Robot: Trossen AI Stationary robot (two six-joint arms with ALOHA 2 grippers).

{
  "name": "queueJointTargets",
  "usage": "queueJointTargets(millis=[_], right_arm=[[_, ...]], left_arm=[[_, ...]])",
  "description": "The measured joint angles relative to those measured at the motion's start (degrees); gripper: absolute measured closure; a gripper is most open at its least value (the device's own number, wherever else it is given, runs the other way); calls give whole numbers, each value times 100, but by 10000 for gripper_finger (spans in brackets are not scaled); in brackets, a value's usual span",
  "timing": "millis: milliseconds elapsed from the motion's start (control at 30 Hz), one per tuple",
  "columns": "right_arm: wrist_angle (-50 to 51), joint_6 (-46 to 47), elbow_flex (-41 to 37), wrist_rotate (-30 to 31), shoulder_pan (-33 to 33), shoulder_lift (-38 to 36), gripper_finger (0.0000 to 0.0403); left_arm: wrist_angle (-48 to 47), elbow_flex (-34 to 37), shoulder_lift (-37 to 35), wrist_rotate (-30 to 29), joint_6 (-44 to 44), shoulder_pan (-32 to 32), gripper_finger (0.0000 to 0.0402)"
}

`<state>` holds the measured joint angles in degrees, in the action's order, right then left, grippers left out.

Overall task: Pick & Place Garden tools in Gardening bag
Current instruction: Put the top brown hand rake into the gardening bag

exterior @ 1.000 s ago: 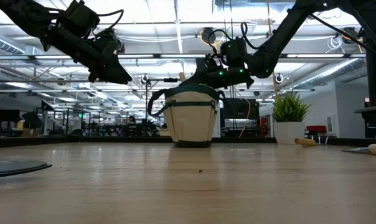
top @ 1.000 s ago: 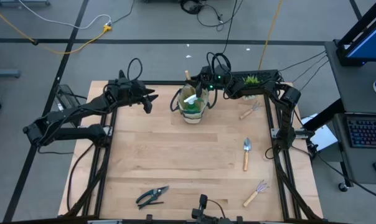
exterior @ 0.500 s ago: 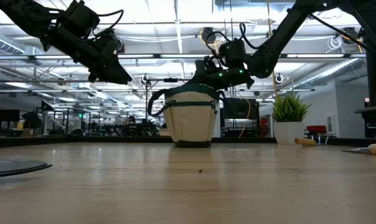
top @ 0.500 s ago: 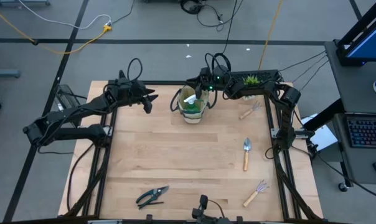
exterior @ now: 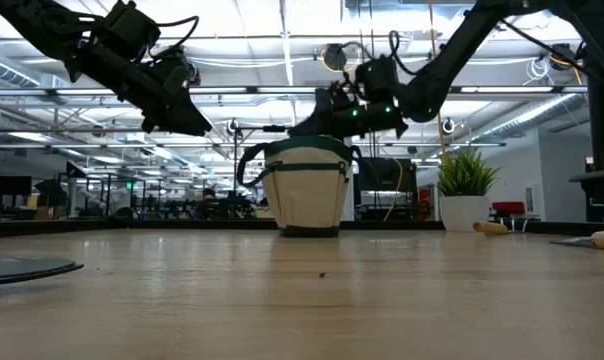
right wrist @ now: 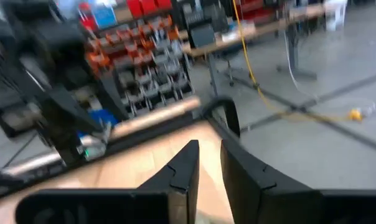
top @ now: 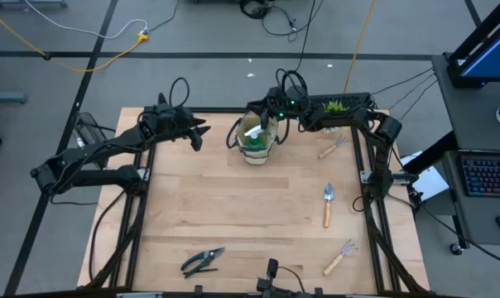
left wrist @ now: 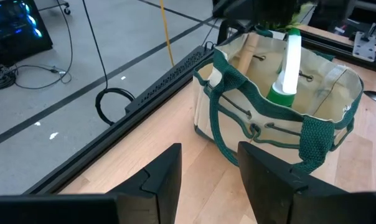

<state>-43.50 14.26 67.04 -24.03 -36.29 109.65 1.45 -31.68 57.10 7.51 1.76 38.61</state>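
Note:
The beige gardening bag (top: 257, 142) stands on its base near the table's far edge. A green spray bottle (left wrist: 287, 68) and a wooden tool handle (left wrist: 247, 53) stand in it, leaning on its wall. My right gripper (top: 258, 110) hovers level over the bag's far rim (exterior: 307, 145). Its fingers stand a narrow gap apart (right wrist: 208, 146) with nothing between them. My left gripper (top: 199, 132) waits in the air left of the bag, open and empty (left wrist: 208, 149). A trowel (top: 327, 204), a hand rake (top: 339, 257) and pruning shears (top: 202, 261) lie on the table.
A potted plant (top: 337, 108) stands at the far right corner. Another wooden-handled tool (top: 329, 149) lies just in front of it. The bag's dark loop handles (left wrist: 238, 118) hang down its sides. Bare wood lies across the table's middle (top: 233, 207).

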Motion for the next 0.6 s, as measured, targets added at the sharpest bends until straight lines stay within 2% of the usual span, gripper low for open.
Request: queueJointTargets(millis=[233, 333, 600], right_arm=[[206, -296, -2, -14, 0, -849, 380], [935, -705, 0, -7, 9, -1387, 399], [3224, -1458, 0, 114, 268, -2770, 402]], left_arm=[[0, 0, 0, 4, 0, -2, 241], [2, 0, 0, 4, 0, -21, 241], [9, 0, 0, 7, -4, -166, 241]])
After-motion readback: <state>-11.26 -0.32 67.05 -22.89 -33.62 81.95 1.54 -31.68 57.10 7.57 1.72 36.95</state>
